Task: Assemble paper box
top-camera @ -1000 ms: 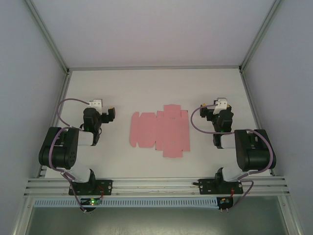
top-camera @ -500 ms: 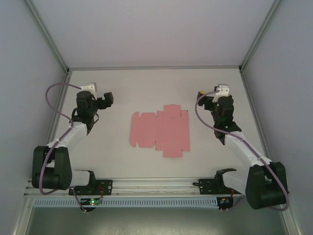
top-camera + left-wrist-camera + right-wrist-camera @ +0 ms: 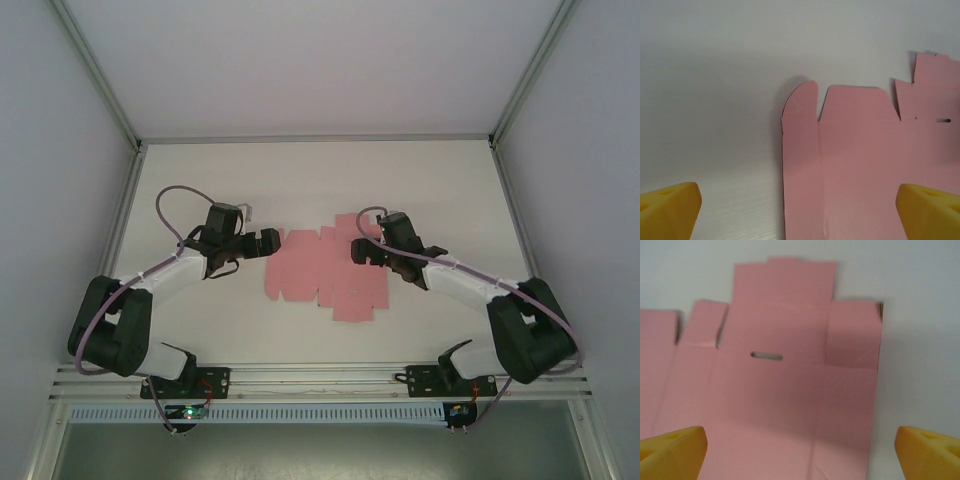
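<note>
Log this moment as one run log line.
paper box: flat on table | left gripper: open, at its left edge | right gripper: open, over its right side

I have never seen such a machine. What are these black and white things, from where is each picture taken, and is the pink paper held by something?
These are two robot arms, fixed at the near edge of a white table. The wide picture comes from a camera above and behind them, so the left arm is on the left and the right arm is on the right. The other two pictures come from a small camera on each wrist. The yellow corners at the bottom are that arm's own fingertips. On the table lies one pink card sheet, cut with flaps and a small slot. It is flat and not yet folded into a box. Both arms reach toward it, one from each side, with jaws open. Nothing is held.
</note>
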Robot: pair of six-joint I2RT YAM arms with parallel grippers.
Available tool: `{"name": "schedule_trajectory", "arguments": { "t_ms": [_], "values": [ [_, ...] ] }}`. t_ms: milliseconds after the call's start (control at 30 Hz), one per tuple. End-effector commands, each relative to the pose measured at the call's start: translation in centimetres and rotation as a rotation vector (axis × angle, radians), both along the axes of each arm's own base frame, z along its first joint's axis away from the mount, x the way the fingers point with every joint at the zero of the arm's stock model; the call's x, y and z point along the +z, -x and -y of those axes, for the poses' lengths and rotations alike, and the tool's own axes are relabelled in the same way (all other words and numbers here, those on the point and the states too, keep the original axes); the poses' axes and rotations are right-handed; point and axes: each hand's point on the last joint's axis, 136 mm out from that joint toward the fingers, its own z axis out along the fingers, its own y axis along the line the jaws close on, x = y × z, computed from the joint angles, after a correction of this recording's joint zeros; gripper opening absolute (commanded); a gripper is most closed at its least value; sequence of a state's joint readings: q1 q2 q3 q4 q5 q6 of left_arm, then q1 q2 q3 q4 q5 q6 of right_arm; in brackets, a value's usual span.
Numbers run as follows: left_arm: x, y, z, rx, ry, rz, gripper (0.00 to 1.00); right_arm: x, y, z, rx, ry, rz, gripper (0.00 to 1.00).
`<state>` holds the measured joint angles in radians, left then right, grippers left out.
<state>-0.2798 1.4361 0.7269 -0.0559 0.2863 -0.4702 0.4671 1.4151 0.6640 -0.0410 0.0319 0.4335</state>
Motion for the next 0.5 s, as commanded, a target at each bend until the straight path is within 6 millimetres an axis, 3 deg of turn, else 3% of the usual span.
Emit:
{"name": "schedule_trajectory", "arguments": {
  "t_ms": [0,267,467],
  "values": [
    [-0.7,0.5,0.7,-0.003,0.051,-0.073,1.0,-1.1,-0.4,-0.4,-0.021,-0.034,-0.047,0.93],
    [-1.2,0.7,3.6,-0.08,0.203,-0.138,1.0,-5.7,0.6,1.9,-0.127,-0.025,-0.166,0.88],
    [-1.2,1.3,5.7,-0.166,0.321,-0.171,1.0,-7.4,1.9,1.9,-0.127,-0.058,-0.202,0.87]
  ]
}}
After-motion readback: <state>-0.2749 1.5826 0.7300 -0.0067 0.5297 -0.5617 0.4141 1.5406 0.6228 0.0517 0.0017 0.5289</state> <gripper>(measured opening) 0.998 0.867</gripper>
